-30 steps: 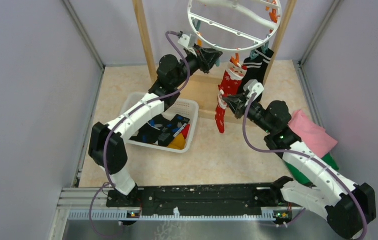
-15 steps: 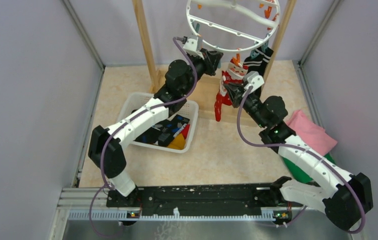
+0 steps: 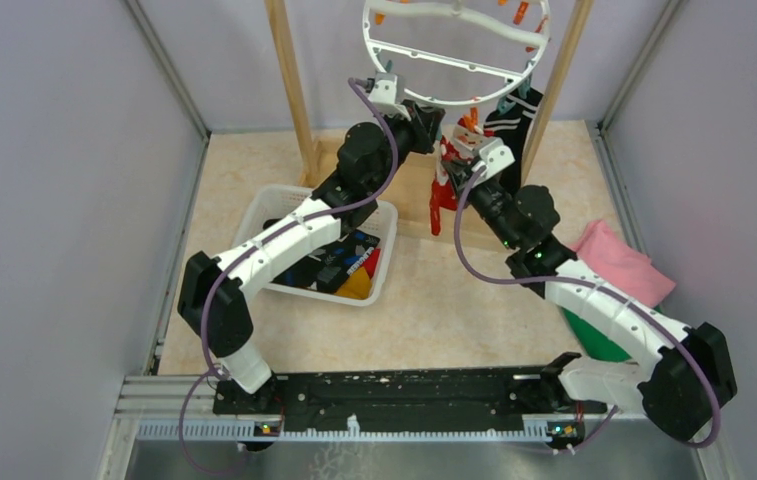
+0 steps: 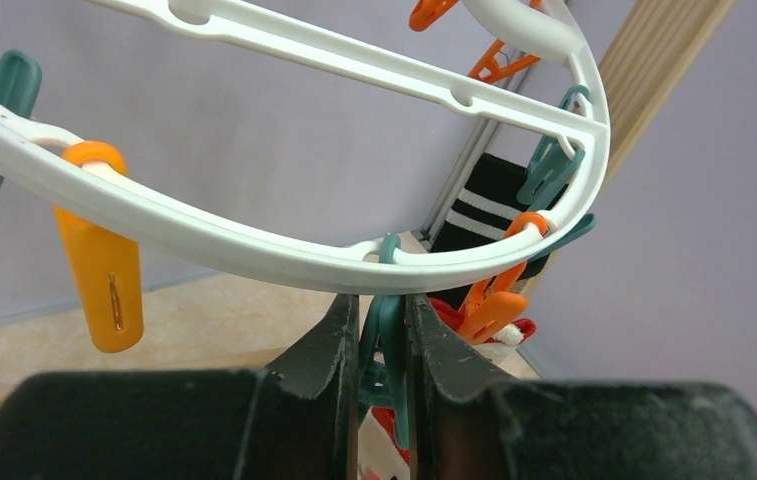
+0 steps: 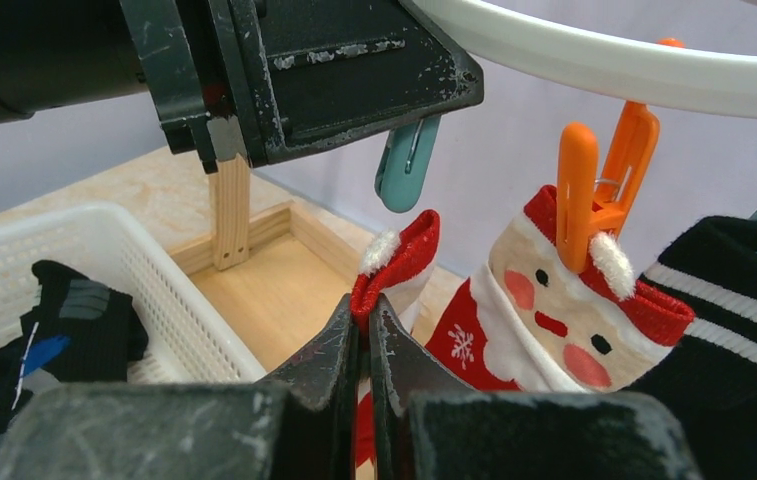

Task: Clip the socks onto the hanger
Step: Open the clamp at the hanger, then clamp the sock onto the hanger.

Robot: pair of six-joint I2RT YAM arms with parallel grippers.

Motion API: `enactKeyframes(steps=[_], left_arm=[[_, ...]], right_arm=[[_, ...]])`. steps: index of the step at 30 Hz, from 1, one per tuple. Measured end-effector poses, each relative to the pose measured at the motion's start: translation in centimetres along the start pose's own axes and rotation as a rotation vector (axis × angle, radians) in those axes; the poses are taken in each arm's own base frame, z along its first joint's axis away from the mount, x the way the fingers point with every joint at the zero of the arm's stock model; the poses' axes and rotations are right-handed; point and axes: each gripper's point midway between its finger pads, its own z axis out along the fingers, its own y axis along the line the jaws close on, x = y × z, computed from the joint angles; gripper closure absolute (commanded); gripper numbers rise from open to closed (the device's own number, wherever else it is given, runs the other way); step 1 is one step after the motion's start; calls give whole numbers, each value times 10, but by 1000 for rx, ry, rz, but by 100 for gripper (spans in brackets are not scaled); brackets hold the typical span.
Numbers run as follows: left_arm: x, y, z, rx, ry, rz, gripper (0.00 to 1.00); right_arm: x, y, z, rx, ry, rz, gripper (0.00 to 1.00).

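The hanger is a white ring with orange and teal pegs, hanging between wooden posts. My left gripper reaches up under its near rim, shut on a teal peg and squeezing it. That peg's lower tip hangs just above the red and white Santa sock. My right gripper is shut on this sock's cuff and holds it up. A second Santa sock hangs from an orange peg. Beside it hangs a black sock with white stripes.
A white mesh basket with more socks sits under my left arm. Pink cloth and green cloth lie at the right, by my right arm. The wooden rack posts stand either side of the hanger.
My right gripper has carried the red sock up and toward the hanger, to just under the teal peg. My left gripper stayed on the peg. The hanger swung slightly left.
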Motion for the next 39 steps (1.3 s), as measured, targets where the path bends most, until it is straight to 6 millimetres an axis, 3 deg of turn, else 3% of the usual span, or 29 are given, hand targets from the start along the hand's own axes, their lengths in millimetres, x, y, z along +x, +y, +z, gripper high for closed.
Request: enactKeyframes(steps=[17,28,39], left_arm=[[1,6,0,-52,0,-42,100],[1,5,0,-57,7,-65,100],[2,8,-1,-77,12,-73,100]], right_arm=[[-11,8,10,-17,-37,6,100],[3,15,16,-34,6,-4,100],[1,11,17,-16,-2,-23,100]])
